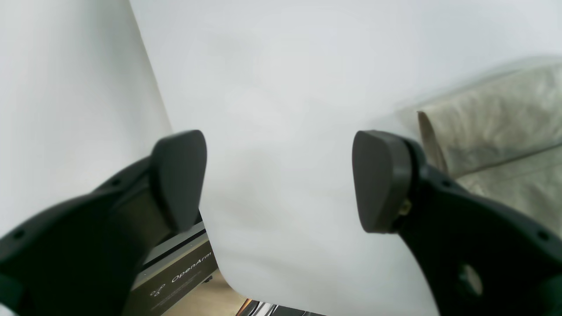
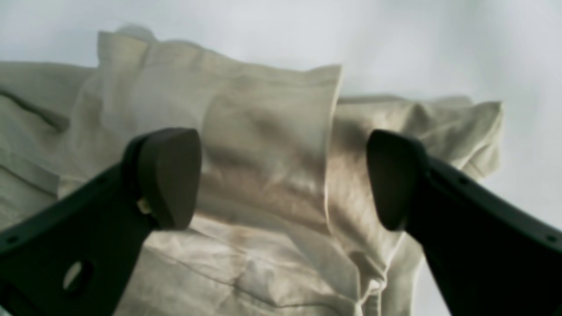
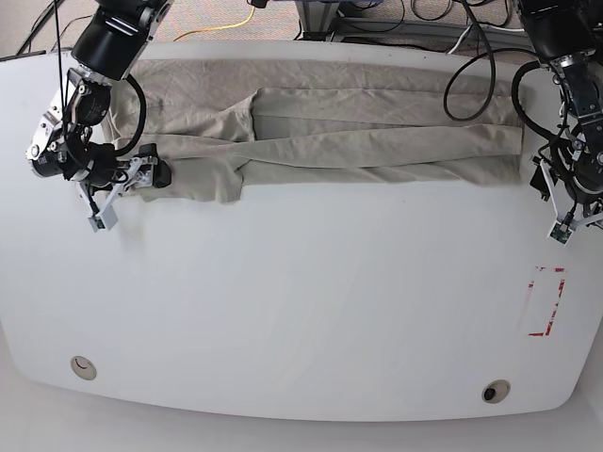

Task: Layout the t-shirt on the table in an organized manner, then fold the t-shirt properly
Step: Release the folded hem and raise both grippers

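The light khaki-grey t-shirt (image 3: 358,132) lies as a long, wrinkled band along the far side of the white table (image 3: 301,311), its sides folded inward. My right gripper (image 3: 130,193) hovers at the shirt's left end. In the right wrist view it (image 2: 283,180) stands open over a folded sleeve (image 2: 263,131), with nothing between the fingers. My left gripper (image 3: 556,209) sits just off the shirt's right end. In the left wrist view it (image 1: 281,180) is open over bare table (image 1: 285,87), and the shirt's edge (image 1: 496,131) lies beside its right finger.
A red-outlined rectangle (image 3: 545,301) marks the table at the right, with small round holes near the front left (image 3: 83,366) and front right (image 3: 494,389). Cables (image 3: 377,19) run behind the far edge. The table's edge and an OpenArm-labelled base (image 1: 184,276) show under the left gripper.
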### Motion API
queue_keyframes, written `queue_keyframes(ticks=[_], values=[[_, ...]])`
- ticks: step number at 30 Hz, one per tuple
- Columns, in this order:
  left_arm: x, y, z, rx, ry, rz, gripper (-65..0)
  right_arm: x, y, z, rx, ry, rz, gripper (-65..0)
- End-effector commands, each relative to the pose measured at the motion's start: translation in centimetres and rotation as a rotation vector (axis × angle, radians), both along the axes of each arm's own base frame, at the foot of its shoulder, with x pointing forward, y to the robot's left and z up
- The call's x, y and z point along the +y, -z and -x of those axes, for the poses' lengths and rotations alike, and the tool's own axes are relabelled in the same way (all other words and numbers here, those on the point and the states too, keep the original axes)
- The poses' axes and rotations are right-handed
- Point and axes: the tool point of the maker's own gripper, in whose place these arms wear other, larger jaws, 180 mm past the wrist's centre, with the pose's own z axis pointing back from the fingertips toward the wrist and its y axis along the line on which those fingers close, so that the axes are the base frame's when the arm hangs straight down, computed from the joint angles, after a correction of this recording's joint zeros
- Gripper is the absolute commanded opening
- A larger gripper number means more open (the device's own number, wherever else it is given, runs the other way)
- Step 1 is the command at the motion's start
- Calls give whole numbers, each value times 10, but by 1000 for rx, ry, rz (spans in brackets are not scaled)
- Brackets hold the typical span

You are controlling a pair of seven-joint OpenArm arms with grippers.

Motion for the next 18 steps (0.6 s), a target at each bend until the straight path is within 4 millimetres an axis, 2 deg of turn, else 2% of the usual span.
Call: queue_keyframes(ticks=[1,4,6,11,18], values=[[5,-16,-7,-45,2,-24,-179,-3,-15,-12,-59,0,-1,-82],[5,-16,-8,-46,3,-24,-179,3,-13,-12,-52,-21,0,-117],[5,-16,-8,-46,3,-24,-179,7,-12,-13,-48,-39,1,-166],[4,-16,-8,-46,3,-21,-179,11,-12,-13,-45,-52,1,-339],[4,-16,-8,-46,3,-21,-179,11,-12,-13,-45,-52,1,-476]])
